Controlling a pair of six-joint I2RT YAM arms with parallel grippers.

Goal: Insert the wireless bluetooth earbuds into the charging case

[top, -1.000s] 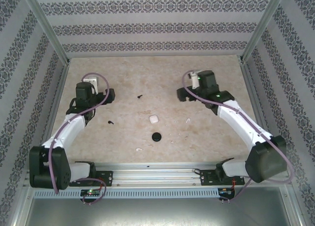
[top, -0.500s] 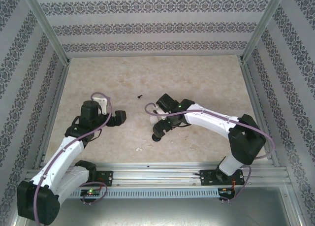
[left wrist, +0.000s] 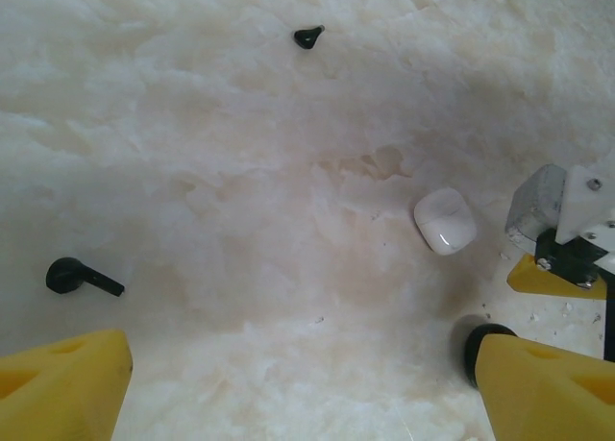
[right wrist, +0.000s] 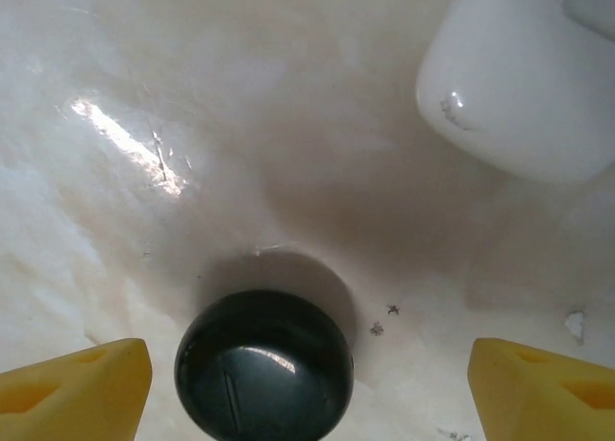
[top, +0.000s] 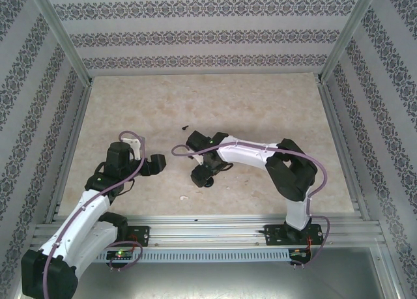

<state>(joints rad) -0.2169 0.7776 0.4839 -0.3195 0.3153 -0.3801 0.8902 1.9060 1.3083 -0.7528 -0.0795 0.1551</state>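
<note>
Open right pincer point(right wrist: 307, 369) straddles the black round case point(right wrist: 264, 366), lower centre, which should be centred before closing; left pincer point(left wrist: 303, 383) likewise open.

The stone-look table point(right wrist: 144, 95) is smooth and shiny. The black case point(right wrist: 264, 364) and white case point(right wrist: 519, 95) look like glossy plastic.

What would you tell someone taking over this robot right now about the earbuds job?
Left gripper: open, empty.
Right gripper: open, straddling the black round case, not gripping it.
White case lies beside that, apparently shut.
Loose on the table: stemmed black earbud, second black earbud, white earbud.
Done: nothing inserted yet.
To do: open a case, seat the earbuds.
</note>
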